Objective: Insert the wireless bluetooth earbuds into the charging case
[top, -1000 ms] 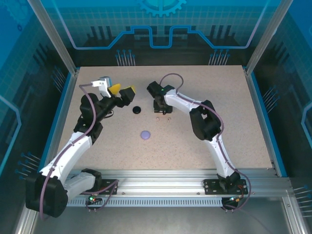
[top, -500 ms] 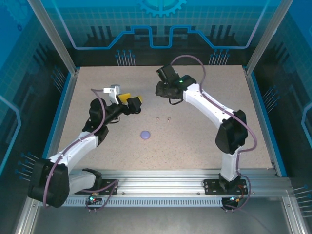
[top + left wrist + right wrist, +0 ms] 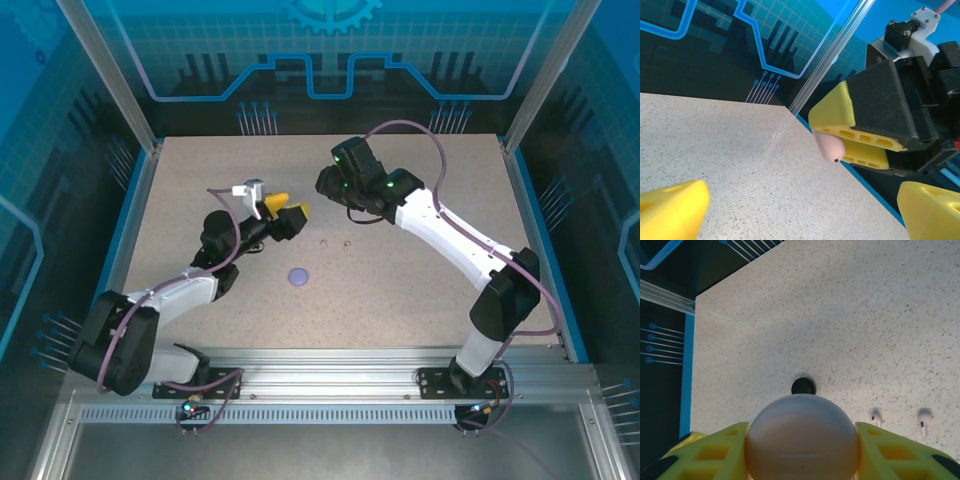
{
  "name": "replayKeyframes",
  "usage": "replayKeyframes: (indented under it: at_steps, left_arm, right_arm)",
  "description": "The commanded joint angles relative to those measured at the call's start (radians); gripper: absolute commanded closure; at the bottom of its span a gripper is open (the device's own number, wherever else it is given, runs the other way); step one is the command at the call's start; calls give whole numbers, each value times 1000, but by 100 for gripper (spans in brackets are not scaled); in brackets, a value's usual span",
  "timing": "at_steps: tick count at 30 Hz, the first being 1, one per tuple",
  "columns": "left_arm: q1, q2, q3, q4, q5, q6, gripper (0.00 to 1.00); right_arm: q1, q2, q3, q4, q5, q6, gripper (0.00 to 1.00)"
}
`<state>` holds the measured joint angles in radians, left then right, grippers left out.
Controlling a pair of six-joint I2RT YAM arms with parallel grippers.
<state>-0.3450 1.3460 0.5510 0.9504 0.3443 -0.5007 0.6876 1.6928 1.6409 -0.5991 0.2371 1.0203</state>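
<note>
My right gripper (image 3: 802, 434) is shut on a round pale pink charging case (image 3: 802, 440) and holds it above the table at the back middle (image 3: 330, 186). Below it, two pale pink earbuds (image 3: 875, 417) (image 3: 924, 416) lie apart on the table, at the middle in the top view (image 3: 324, 243) (image 3: 345, 243). My left gripper (image 3: 287, 214) is open, left of the earbuds, with nothing between its yellow fingers. In the left wrist view the left gripper (image 3: 800, 215) faces the held pink case (image 3: 827, 145).
A lilac round case (image 3: 298, 276) lies shut on the table in front of the earbuds. A small black round case (image 3: 802, 386) sits left of the earbuds. The blue table edge (image 3: 865, 182) and the enclosure wall stand behind.
My right gripper has risen off the table with the pink case. My left gripper has moved right towards the middle, over where the black case lay.
</note>
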Motion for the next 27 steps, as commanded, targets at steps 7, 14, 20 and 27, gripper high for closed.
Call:
replayKeyframes:
  at_steps: [7, 14, 20, 27]
  left_arm:
    - [-40, 120, -4, 289, -28, -57, 6]
    - [-63, 187, 29, 367, -22, -80, 11]
    - [-72, 236, 39, 445, -31, -107, 22]
    - [-109, 254, 63, 449, -55, -89, 27]
  right_arm:
    - [60, -82, -63, 89, 91, 153, 68]
    - [89, -65, -31, 93, 95, 165, 68]
    - [103, -79, -44, 107, 102, 181, 68]
    - [116, -93, -72, 133, 104, 204, 68]
